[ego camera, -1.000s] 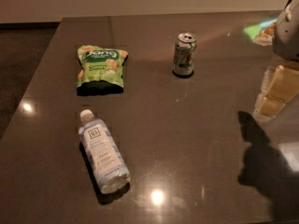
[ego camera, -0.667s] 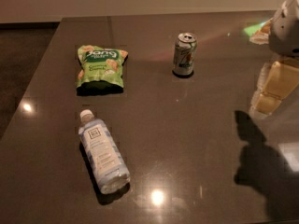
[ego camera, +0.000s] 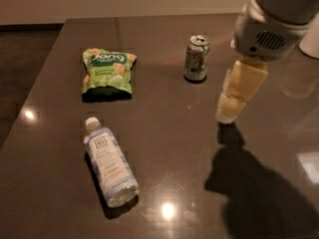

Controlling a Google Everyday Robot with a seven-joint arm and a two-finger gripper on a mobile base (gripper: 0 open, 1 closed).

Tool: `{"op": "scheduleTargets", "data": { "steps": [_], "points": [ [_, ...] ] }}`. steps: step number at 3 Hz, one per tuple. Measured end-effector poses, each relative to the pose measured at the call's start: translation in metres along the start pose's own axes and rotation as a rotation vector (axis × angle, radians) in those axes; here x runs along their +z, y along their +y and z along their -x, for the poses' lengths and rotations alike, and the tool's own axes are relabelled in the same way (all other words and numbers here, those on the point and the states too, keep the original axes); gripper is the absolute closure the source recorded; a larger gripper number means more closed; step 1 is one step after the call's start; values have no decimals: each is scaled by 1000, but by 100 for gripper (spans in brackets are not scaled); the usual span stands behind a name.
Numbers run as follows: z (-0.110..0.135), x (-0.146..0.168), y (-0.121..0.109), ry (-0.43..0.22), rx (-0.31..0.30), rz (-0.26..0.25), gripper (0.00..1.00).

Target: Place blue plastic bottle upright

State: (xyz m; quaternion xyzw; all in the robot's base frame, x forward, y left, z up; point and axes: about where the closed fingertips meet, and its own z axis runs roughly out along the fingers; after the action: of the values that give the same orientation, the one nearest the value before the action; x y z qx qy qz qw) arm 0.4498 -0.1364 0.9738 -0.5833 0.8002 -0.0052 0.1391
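Blue plastic bottle (ego camera: pixel 109 166) lies flat on its side on the counter (ego camera: pixel 169 133), toward the left edge and the near side, white cap (ego camera: pixel 91 122) pointing at the far-left corner, base toward the near edge. Label faces up, dark square logo visible near the neck. Not upright, so the task's end state isn't reached; nothing touches the bottle. Just beyond the cap, toward the far-left corner, sits a green snack bag (ego camera: pixel 107 73), flat, near the bottle but not touching it. Green-and-silver soda can (ego camera: pixel 197 58) stands upright near the far edge, roughly mid-counter, well apart from the bottle. Gripper (ego camera: pixel 227 113) hangs over the right half of the counter, just nearside of the can and to its right, pale yellow, angled down and toward the left; its tip's height over the surface is unclear, contact unclear too. It holds nothing; can't tell if it's set wide or narrow from this angle. White arm housing (ego camera: pixel 271 24) comes in from the far-right corner, dark shadow (ego camera: pixel 249 183) cast toward the near-right side. Progress judgement: early, approach stage only. Left to do: cross leftward to the bottle, line up across its body, grasp, lift, rotate so the base goes down, set it on the counter, release. Clear surface between gripper and bottle; bag is close to the cap end, so a grasp near mid-body looks safer.
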Motion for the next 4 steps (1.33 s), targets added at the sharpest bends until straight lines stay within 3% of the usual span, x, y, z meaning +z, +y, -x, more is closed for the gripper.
{"op": "scheduleTargets", "data": {
  "steps": [2,4],
  "points": [
    [39,33,18,28,159,60,0],
    [61,44,35,21,299,140,0]
  ]
}}
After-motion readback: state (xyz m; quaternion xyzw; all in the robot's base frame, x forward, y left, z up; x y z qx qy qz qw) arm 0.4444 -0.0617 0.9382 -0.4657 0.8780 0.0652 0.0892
